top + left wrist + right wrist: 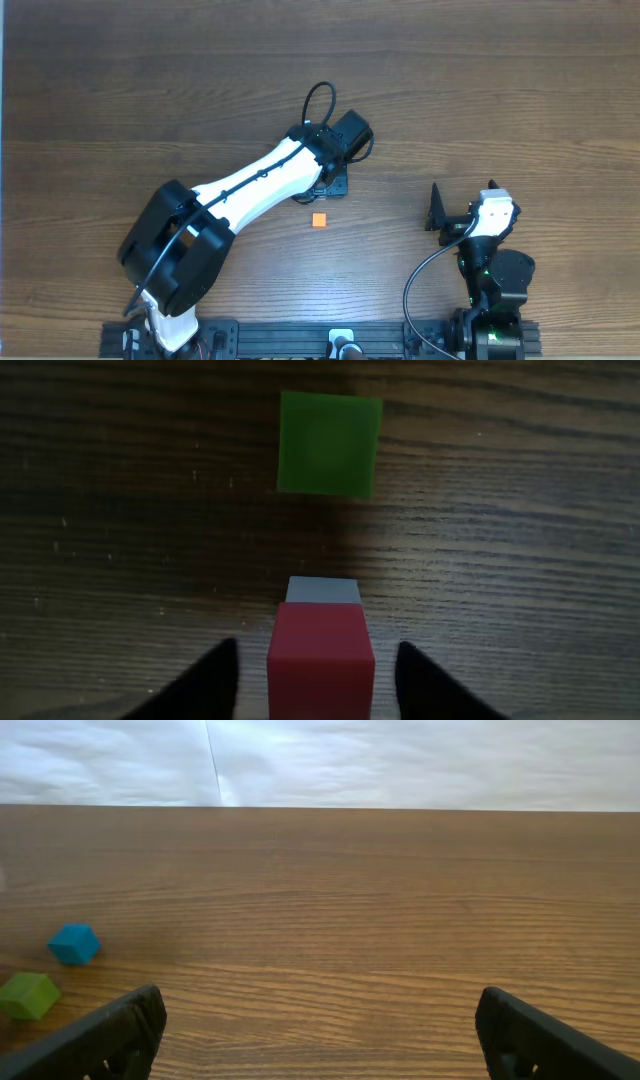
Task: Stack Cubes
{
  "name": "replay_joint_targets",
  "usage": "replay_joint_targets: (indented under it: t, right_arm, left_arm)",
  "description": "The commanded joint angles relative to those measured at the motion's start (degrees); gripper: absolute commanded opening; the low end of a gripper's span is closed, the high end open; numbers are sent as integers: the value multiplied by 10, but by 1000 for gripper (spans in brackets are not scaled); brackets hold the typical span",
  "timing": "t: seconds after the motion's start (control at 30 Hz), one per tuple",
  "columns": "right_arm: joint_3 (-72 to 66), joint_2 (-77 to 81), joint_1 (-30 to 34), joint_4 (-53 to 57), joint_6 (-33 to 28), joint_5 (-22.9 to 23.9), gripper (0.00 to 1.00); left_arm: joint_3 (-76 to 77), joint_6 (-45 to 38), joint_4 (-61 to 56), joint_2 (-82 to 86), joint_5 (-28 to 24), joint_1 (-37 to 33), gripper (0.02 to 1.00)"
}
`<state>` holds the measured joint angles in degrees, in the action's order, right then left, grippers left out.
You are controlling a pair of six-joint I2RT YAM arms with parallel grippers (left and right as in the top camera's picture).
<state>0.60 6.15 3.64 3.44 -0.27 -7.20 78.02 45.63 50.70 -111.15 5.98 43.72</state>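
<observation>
Two open end effectors. Left end effector [318, 660] straddling, without touching, a red plastic cube [320, 665] above a pale blue cube [323, 591], green cube [329, 443] just beyond. Right end effector [320, 1010] well apart over wooden tabletop [500, 80]; small orange cube [319, 220] lying alone.

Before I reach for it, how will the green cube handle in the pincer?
The green cube rests flat on the wooden table, so a push should slide it, not roll it. Its straight edges and flat faces suggest it is rigid and easy to pinch squarely.
</observation>
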Motion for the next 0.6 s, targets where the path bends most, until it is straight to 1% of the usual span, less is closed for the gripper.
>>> replay_joint_targets:
  t: [0.03,0.13,0.2,0.27,0.37,0.6]
  right_arm:
    - [-3,-4,-3,2,-2,-7,991]
    - [-3,-4,-3,2,-2,-7,993]
    - [-3,-4,-3,2,-2,-7,993]
    - [-3,-4,-3,2,-2,-7,991]
    - [-3,-4,-3,2,-2,-7,993]
    - [-3,-4,-3,2,-2,-7,991]
  left_arm:
    - [8,-4,-2,-8,1,-3,660]
    - [8,-4,-3,-8,1,-3,792]
    - [8,-4,-6,-5,2,-4,910]
    - [8,-4,-10,5,9,-5,991]
    - [9,2,-24,64,46,-15,998]
    - [9,-2,-30,171,84,-51,998]
